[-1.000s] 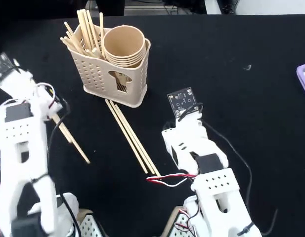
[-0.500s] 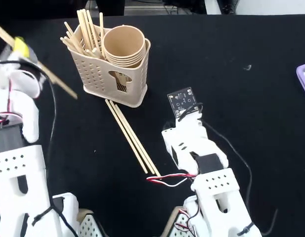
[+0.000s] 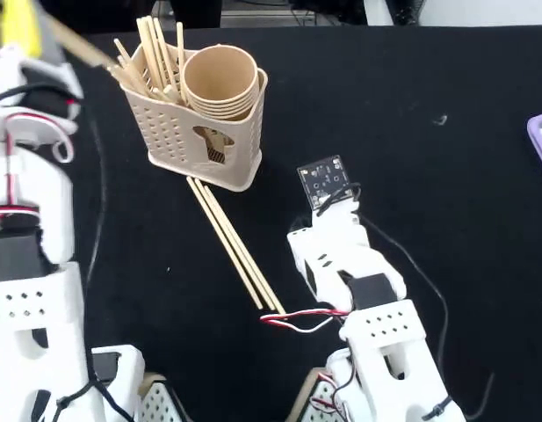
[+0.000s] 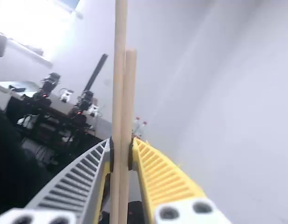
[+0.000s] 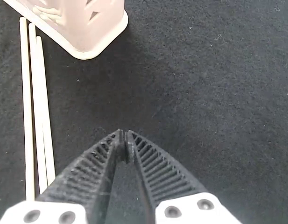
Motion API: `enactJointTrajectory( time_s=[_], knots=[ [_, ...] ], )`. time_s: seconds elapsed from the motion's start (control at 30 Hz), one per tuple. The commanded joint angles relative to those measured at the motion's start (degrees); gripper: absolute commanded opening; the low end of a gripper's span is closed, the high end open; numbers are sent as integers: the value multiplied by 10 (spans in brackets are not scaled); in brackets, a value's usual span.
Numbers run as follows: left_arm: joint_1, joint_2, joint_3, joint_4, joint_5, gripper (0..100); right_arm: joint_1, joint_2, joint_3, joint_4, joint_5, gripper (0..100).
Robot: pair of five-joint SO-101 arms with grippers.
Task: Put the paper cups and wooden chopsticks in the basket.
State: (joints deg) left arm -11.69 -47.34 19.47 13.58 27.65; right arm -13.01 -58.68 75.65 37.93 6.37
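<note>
Right gripper point(image 5: 122, 140), black ribbed jaws pressed together on nothing, low over black table point(image 3: 446, 193), three pale loose chopsticks point(image 3: 235, 246) lying parallel alongside, beige perforated basket point(image 3: 178, 145) holding nested tan paper cups point(image 3: 220, 81) and upright chopsticks point(image 3: 152, 53), left gripper point(image 4: 120, 149) held high, clamping two held chopsticks point(image 4: 119, 70).

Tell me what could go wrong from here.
The left gripper grips two chopsticks with staggered ends; one may slip out. The basket is already crowded with paper cups and more chopsticks, so the held pair may snag or tip it. Beside its base lie loose chopsticks, which may get knocked.
</note>
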Motion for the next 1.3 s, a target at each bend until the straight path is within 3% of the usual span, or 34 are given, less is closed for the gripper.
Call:
enactJointTrajectory(
  time_s=[0.0,0.23,0.57,0.77,0.97,1.27],
  knots=[
    [57,56,-68,-49,-53,30,-4,0,-4,-13,4,15],
    [63,178,-138,-49,-118,30,-4,0,-4,-13,4,15],
    [64,307,-150,-47,-122,30,-4,0,-4,-13,4,15],
    [64,320,-147,17,-123,36,-4,0,-4,-13,4,15],
    [64,321,-147,75,-124,179,-4,0,-4,-13,4,15],
    [58,295,-147,87,-158,179,-4,0,-4,-13,4,15]
  ],
)
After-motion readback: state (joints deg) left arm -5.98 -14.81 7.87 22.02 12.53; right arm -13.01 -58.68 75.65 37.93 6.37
